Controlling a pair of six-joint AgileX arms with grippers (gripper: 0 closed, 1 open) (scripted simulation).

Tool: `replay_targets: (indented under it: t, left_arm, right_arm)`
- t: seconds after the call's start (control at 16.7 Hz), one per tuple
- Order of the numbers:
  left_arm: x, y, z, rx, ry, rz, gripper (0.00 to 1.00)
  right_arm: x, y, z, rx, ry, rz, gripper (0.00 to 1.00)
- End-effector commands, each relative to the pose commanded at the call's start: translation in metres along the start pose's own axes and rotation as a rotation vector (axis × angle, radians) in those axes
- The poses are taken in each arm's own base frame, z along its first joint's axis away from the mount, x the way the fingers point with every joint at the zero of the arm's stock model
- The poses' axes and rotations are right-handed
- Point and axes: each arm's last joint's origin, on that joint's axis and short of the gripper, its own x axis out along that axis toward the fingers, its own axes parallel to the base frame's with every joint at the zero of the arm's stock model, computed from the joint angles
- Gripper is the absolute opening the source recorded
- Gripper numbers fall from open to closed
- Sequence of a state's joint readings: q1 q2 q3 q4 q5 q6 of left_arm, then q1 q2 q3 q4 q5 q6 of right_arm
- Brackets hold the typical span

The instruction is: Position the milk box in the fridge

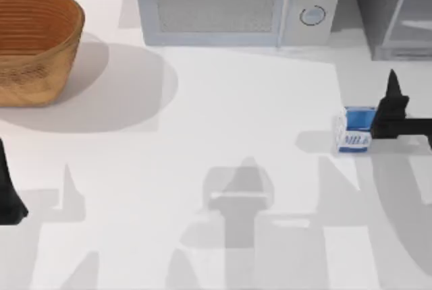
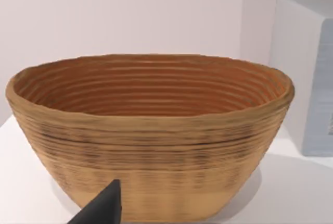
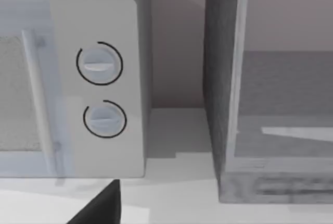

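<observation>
Nearest the overhead camera sits my right gripper (image 1: pixel 383 118), at about 3 o'clock above the worktop (image 1: pixel 229 141), just right of the milk box (image 1: pixel 355 130) and not touching it; whether its fingers are spread or closed I cannot tell, since the dark wrist covers them. The milk box stands upright, blue top uppermost and lettered white face turned toward 6 o'clock, well short of the fridge (image 1: pixel 398 13), which rises at roughly 1 o'clock in the far right corner with its pale-framed glassy door panel. The microwave (image 1: pixel 236 3) occupies 12 o'clock, just beside the fridge, its two knobs (image 3: pixel 100 63) plain in the right wrist view, where a single dark fingertip (image 3: pixel 101 206) points toward the gap between the two appliances. My left gripper (image 1: pixel 8 199) is parked at 9 o'clock, near the wicker basket (image 1: pixel 34 40) at 10 o'clock; its finger state cannot be read either. I judge the carton light, fairly stiff but crushable under hard squeeze, and smooth-sided, so prone to slip; the best hold appears to be across its two flat opposite walls at mid-height, below the blue top, with moderate pressure, keeping it upright during the carry to the fridge.
</observation>
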State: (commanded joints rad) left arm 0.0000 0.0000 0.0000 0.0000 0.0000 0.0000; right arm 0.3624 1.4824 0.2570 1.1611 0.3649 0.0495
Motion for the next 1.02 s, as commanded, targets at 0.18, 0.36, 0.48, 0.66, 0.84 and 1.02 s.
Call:
replay_targets:
  t: [0.18, 0.36, 0.48, 0.66, 0.84, 1.02]
  left_arm:
    - [0.0, 0.0, 0.0, 0.0, 0.0, 0.0, 1.0]
    - [0.0, 0.0, 0.0, 0.0, 0.0, 0.0, 1.0]
    - [0.0, 0.0, 0.0, 0.0, 0.0, 0.0, 1.0]
    - [0.0, 0.0, 0.0, 0.0, 0.0, 0.0, 1.0]
    - [0.0, 0.0, 0.0, 0.0, 0.0, 0.0, 1.0]
    - [0.0, 0.0, 0.0, 0.0, 0.0, 0.0, 1.0]
  right_arm:
    - [0.016, 0.02, -0.034, -0.004, 0.019, -0.008, 1.0]
    - [0.021, 0.036, -0.07, -0.008, 0.032, -0.015, 1.0]
    - [0.021, 0.044, -0.092, -0.01, 0.038, -0.018, 1.0]
    - [0.017, 0.051, -0.116, -0.011, 0.043, -0.02, 1.0]
    - [0.014, 0.053, -0.127, -0.011, 0.045, -0.021, 1.0]
    - [0.014, 0.053, -0.127, -0.011, 0.045, -0.021, 1.0]
